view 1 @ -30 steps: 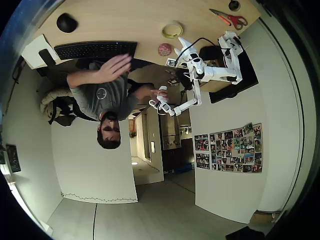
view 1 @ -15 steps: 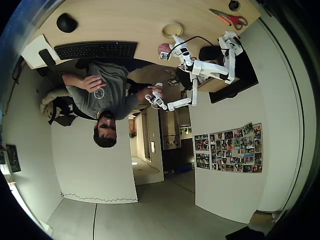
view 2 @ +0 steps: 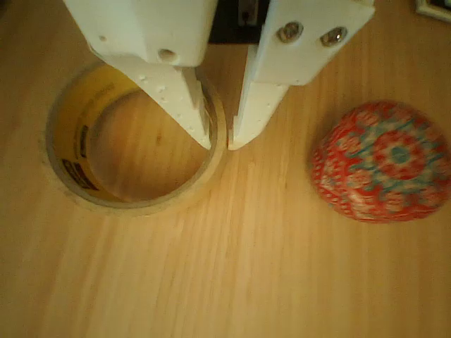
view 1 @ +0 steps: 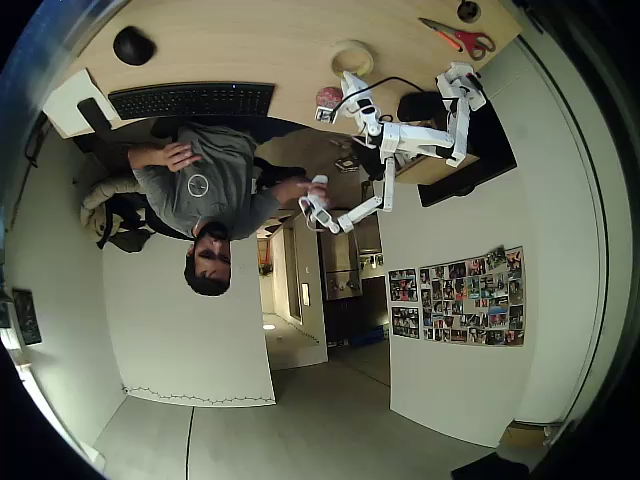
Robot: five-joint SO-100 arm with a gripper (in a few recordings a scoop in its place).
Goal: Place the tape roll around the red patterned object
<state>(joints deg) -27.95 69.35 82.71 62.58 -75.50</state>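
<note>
Since the gripper (view 2: 220, 141) already straddles the right wall of the tape roll (view 2: 134, 137), one finger inside the ring and one outside, not yet pinched tight, squeeze firmly before lifting. The red patterned object (view 2: 384, 160) sits to the right in the wrist view, so lift the ring clear before centring the hole over it.

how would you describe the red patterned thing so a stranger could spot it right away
On the pale wooden desk, look just beside the white gripper, whose fingers straddle the wall of the cream tape roll. The red patterned object lies apart from that ring: a small rounded dome, red with pale and blue speckled motifs, solid rather than hollow.
</note>
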